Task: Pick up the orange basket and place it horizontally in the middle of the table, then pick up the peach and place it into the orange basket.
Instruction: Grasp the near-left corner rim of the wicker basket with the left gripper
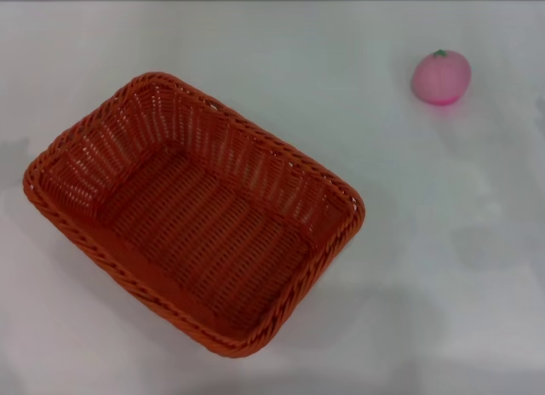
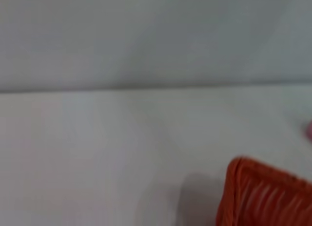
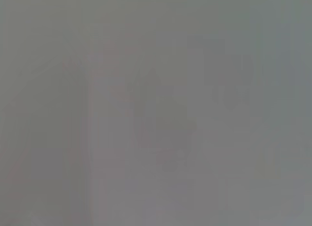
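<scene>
The orange basket [image 1: 192, 212] lies on the white table [image 1: 443, 242], left of centre, turned at an angle with one corner toward the front edge. It holds nothing. A corner of the orange basket [image 2: 263, 197] also shows in the left wrist view. The pink peach [image 1: 440, 77] sits upright at the far right of the table, well apart from the basket. A sliver of pink at the frame edge in the left wrist view may be the peach [image 2: 309, 131]. Neither gripper appears in any view.
The table's far edge [image 1: 272, 0] runs along the top of the head view. The right wrist view shows only a plain grey surface.
</scene>
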`<action>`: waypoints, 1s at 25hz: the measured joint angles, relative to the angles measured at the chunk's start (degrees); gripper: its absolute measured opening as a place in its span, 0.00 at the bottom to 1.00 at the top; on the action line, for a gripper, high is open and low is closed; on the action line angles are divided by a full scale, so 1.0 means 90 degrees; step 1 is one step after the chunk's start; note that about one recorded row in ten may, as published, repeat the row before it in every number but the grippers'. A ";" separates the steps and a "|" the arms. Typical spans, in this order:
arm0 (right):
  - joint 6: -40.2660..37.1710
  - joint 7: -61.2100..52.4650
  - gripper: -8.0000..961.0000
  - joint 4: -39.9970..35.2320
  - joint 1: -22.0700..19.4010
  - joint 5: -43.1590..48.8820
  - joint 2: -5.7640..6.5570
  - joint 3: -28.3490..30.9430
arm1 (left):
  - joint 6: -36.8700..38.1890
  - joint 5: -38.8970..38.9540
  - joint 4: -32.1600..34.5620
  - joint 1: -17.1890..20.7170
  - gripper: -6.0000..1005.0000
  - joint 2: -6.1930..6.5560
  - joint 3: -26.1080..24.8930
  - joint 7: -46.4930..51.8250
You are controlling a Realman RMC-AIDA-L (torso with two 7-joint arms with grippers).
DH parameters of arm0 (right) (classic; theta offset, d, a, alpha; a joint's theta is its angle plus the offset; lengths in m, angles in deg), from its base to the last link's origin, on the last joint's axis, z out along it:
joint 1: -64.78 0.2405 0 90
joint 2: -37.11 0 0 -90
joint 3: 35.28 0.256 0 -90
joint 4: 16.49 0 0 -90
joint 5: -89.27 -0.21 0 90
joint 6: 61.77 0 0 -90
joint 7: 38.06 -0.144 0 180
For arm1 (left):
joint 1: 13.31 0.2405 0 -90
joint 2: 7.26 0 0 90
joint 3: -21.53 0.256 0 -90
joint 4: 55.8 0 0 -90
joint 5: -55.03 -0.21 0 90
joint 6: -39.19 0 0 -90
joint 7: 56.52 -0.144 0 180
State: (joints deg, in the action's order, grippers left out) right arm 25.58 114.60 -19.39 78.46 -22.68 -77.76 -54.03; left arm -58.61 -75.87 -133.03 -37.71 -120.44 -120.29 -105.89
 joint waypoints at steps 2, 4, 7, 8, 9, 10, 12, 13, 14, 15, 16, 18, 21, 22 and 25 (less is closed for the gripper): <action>0.0003 0.0000 0.86 0.0000 0.0024 0.0005 -0.0003 -0.0014 | -0.0010 -0.0135 0.0036 -0.0025 0.83 -0.0033 0.0108 -0.0134; 0.0008 0.0000 0.86 0.0000 0.0037 0.0007 -0.0007 -0.0023 | 0.0018 -0.0179 0.0151 -0.0046 0.83 -0.0051 0.0267 -0.0262; 0.0027 -0.0004 0.85 0.0002 0.0043 0.0009 -0.0009 -0.0031 | 0.0109 -0.0267 0.0404 -0.0108 0.83 -0.0052 0.0416 -0.0410; 0.0040 -0.0005 0.85 0.0006 0.0045 0.0009 -0.0010 -0.0034 | 0.0163 -0.0339 0.0523 -0.0142 0.83 -0.0055 0.0446 -0.0463; 0.0050 -0.0005 0.85 0.0010 0.0047 0.0009 -0.0010 -0.0036 | 0.0202 -0.0396 0.0600 -0.0163 0.83 -0.0057 0.0456 -0.0496; 0.0057 -0.0005 0.85 0.0013 0.0048 0.0009 -0.0010 -0.0037 | 0.0288 -0.0462 0.0721 -0.0190 0.83 -0.0065 0.0462 -0.0547; 0.0064 -0.0006 0.85 0.0019 0.0049 0.0009 -0.0010 -0.0037 | 0.0400 -0.0513 0.0860 -0.0209 0.83 -0.0082 0.0463 -0.0664; 0.0065 -0.0007 0.85 0.0024 0.0050 0.0009 -0.0010 -0.0037 | 0.0450 -0.0522 0.0929 -0.0217 0.83 -0.0100 0.0464 -0.0746; 0.0065 -0.0007 0.85 0.0028 0.0051 0.0009 -0.0010 -0.0037 | 0.0487 -0.0527 0.0987 -0.0226 0.83 -0.0117 0.0464 -0.0834; 0.0065 -0.0007 0.85 0.0031 0.0051 0.0009 -0.0010 -0.0037 | 0.0508 -0.0528 0.1048 -0.0242 0.83 -0.0140 0.0466 -0.0931; 0.0065 -0.0008 0.85 0.0034 0.0052 0.0009 -0.0010 -0.0036 | 0.0508 -0.0528 0.1048 -0.0242 0.83 -0.0140 0.0466 -0.0931; 0.0065 -0.0009 0.85 0.0036 0.0056 0.0008 -0.0010 -0.0035 | 0.0606 -0.0527 0.1256 -0.0325 0.83 -0.0212 0.0466 -0.1202; 0.0065 -0.0009 0.85 0.0038 0.0068 0.0008 -0.0010 -0.0035 | 0.0757 -0.0527 0.1593 -0.0442 0.83 -0.0256 0.0474 -0.1411; 0.0066 -0.0009 0.85 0.0039 0.0072 0.0008 -0.0010 -0.0035 | 0.0798 -0.0532 0.1712 -0.0478 0.83 -0.0258 0.0475 -0.1447; 0.0070 -0.0009 0.84 0.0042 0.0080 0.0008 -0.0018 -0.0035 | 0.0972 -0.0597 0.2030 -0.0586 0.83 -0.0241 0.0475 -0.1542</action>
State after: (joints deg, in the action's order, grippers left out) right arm 26.21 114.51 -19.01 79.19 -22.61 -77.92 -54.35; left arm -49.87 -81.25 -114.76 -42.98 -122.61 -116.01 -119.77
